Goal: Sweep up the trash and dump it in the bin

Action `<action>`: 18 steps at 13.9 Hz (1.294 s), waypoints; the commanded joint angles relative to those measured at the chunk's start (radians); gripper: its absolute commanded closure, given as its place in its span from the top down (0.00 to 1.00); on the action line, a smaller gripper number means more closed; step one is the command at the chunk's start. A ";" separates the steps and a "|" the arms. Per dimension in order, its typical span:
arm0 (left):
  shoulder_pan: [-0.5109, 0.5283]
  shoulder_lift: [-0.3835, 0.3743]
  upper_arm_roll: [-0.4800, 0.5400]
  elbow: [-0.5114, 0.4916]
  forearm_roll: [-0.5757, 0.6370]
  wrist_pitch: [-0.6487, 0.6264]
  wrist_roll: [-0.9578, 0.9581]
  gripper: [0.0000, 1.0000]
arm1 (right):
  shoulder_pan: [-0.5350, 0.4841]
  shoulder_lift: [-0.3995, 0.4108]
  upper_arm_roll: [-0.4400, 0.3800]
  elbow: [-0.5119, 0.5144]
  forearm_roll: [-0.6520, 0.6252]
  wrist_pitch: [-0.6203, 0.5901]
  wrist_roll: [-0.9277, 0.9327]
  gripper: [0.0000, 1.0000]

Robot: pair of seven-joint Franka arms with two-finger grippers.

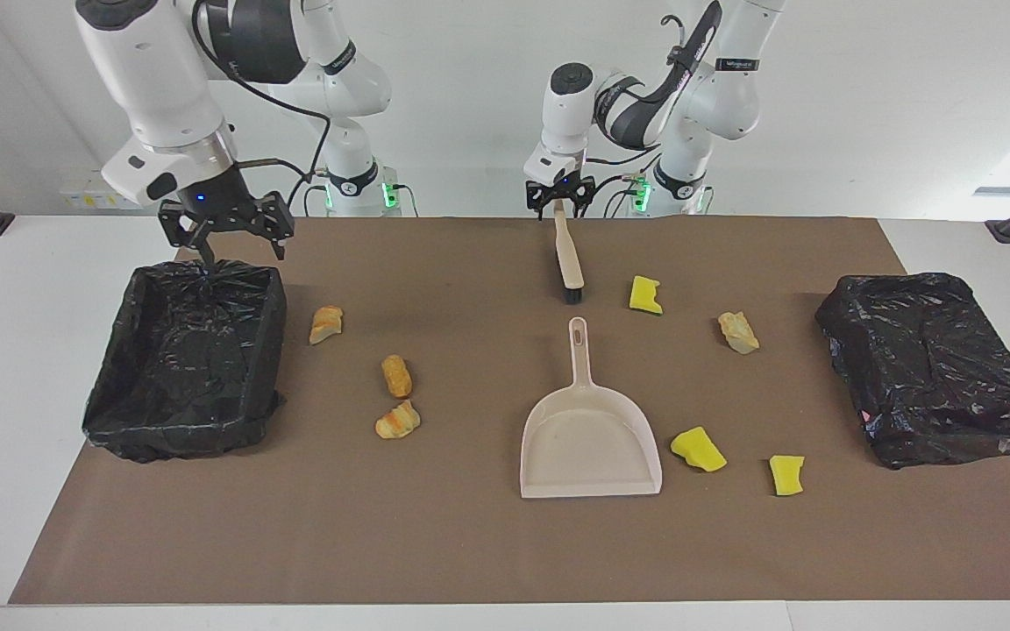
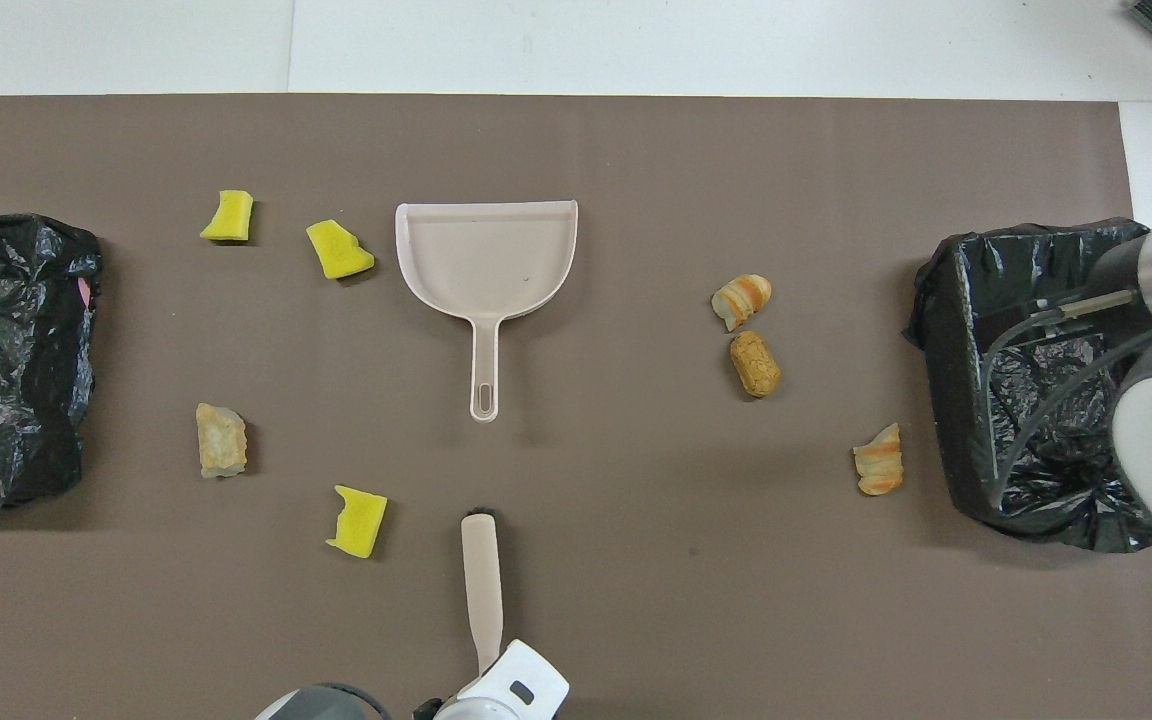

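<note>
The trash lies loose on the brown mat. Three yellow sponge pieces [image 1: 645, 294] [image 1: 698, 449] [image 1: 786, 474] and one bread lump [image 1: 738, 332] lie toward the left arm's end. Three bread lumps [image 1: 326, 323] [image 1: 396, 375] [image 1: 397, 421] lie toward the right arm's end. A beige brush [image 1: 568, 258] lies mid-table, its handle pointing at the robots. My left gripper [image 1: 560, 203] is open and straddles the handle's end. My right gripper [image 1: 226, 241] is open and empty high above a black-lined bin [image 1: 185, 359].
A beige dustpan [image 1: 588, 438] lies farther from the robots than the brush, its handle toward them; it also shows in the overhead view [image 2: 486, 260]. A second black-lined bin [image 1: 935, 368] stands at the left arm's end of the table.
</note>
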 commanded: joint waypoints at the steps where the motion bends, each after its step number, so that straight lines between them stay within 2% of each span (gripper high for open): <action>1: -0.019 -0.021 0.017 -0.003 -0.013 -0.079 0.008 0.16 | 0.020 -0.013 0.002 -0.068 0.044 0.050 -0.024 1.00; 2: -0.017 -0.016 0.018 0.005 -0.013 -0.087 0.010 0.04 | 0.023 -0.004 0.002 -0.070 0.081 0.070 -0.018 1.00; 3: -0.008 -0.012 0.020 0.012 -0.013 -0.091 0.007 0.00 | 0.023 0.010 0.002 -0.061 0.107 0.077 -0.014 1.00; 5: 0.012 -0.001 0.021 0.044 -0.009 -0.116 0.005 0.00 | 0.025 0.057 0.004 -0.009 0.110 0.065 -0.011 1.00; 7: 0.093 -0.004 0.021 0.098 0.002 -0.194 0.005 0.00 | 0.043 0.121 0.004 0.084 0.113 0.047 0.014 1.00; 9: 0.177 -0.013 0.024 0.147 0.016 -0.258 0.005 0.00 | 0.062 0.160 0.021 0.099 0.109 0.065 0.086 1.00; 10: 0.229 -0.019 0.024 0.173 0.060 -0.287 0.005 0.00 | 0.074 0.183 0.040 0.102 0.104 0.074 0.126 1.00; 12: 0.332 -0.033 0.027 0.213 0.080 -0.330 0.017 0.00 | 0.082 0.211 0.077 0.108 0.106 0.129 0.185 1.00; 14: 0.437 -0.036 0.028 0.223 0.118 -0.344 0.053 0.00 | 0.141 0.240 0.097 0.102 0.107 0.218 0.308 1.00; 15: 0.510 -0.032 0.029 0.220 0.128 -0.344 0.114 0.00 | 0.199 0.251 0.097 0.087 0.100 0.284 0.374 1.00; 18: 0.743 -0.016 0.029 0.216 0.129 -0.344 0.498 0.00 | 0.311 0.315 0.096 0.085 0.084 0.388 0.552 1.00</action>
